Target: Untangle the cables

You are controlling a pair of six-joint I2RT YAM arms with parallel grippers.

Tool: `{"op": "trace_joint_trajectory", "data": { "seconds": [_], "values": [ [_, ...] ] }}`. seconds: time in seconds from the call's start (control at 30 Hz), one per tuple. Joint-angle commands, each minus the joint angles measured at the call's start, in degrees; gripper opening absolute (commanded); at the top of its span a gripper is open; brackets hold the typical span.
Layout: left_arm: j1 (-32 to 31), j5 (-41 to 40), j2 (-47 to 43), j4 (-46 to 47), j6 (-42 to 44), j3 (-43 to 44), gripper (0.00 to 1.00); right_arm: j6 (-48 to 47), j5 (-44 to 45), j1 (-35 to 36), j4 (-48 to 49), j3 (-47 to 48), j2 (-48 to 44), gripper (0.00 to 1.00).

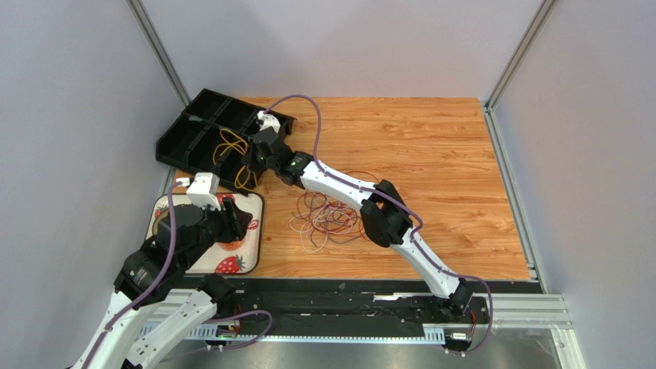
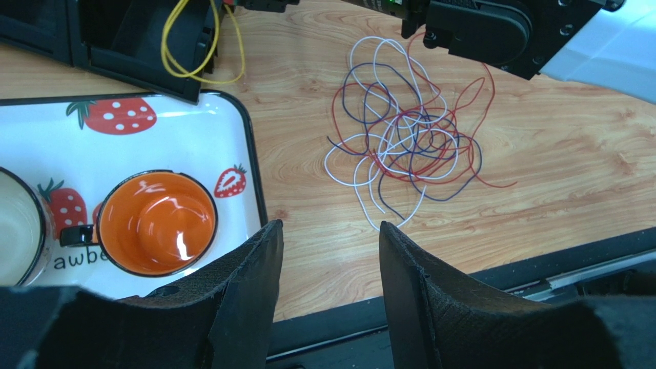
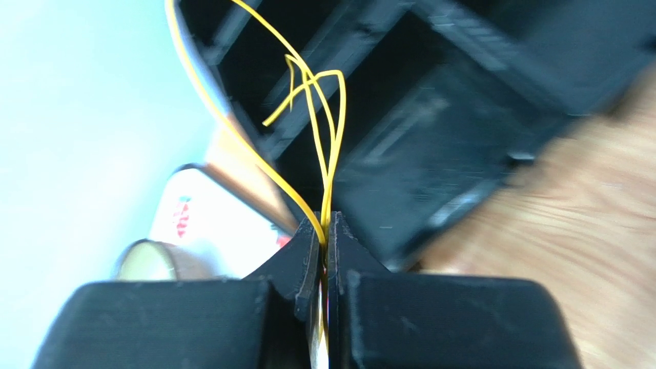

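right gripper (image 3: 326, 233) is pressed together, pinching a thin yellow cable (image 3: 326, 214) right at the fingertips. i see the cable loop up from the pinch and hang over the black plastic compartment tray (image 1: 192, 134) at the far left corner of the wooden table (image 1: 446, 154). in the top view some of the yellow loops lie in one of the tray's compartments and some spill over its near edge onto the wood. can't tell which compartment.

the loose tangle of thin red, white and dark blue cables (image 2: 408, 131) sits on the table mid-left, under the right arm's forearm and well apart from the black tray.

left gripper (image 2: 329, 231) is spread, with nothing between its fingers. it hovers over the right side of the white strawberry-print tray (image 2: 192, 131). an orange mug with a black rim (image 2: 158, 223) stands on that tray, and a cream cup (image 2: 11, 231) is partly cut off at the left of the wrist view.
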Motion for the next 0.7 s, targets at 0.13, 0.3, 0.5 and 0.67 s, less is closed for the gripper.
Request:
{"op": "trace_joint_trajectory", "data": {
  "seconds": [0.13, 0.3, 0.5, 0.67],
  "values": [
    [0.25, -0.65, 0.70, 0.71, -0.14, -0.08, 0.58, 7.62, -2.50, 1.00, 4.62, 8.62, 6.58, 0.00],
    [0.25, -0.65, 1.14, 0.71, -0.14, -0.08, 0.57, 11.22, -0.74, 0.91, 4.27, 8.88, 9.58, 0.00],
    [0.25, -0.91, 1.67, 0.54, -0.23, -0.08, 0.57, 12.72, 1.01, 0.65, 0.59, 8.09, 10.64, 0.00],
    [0.25, -1.35, 1.67, 0.36, -0.40, 0.01, 0.57, 9.12, 8.74, -0.84, -9.06, 6.69, 7.92, 0.00]
  ]
}}
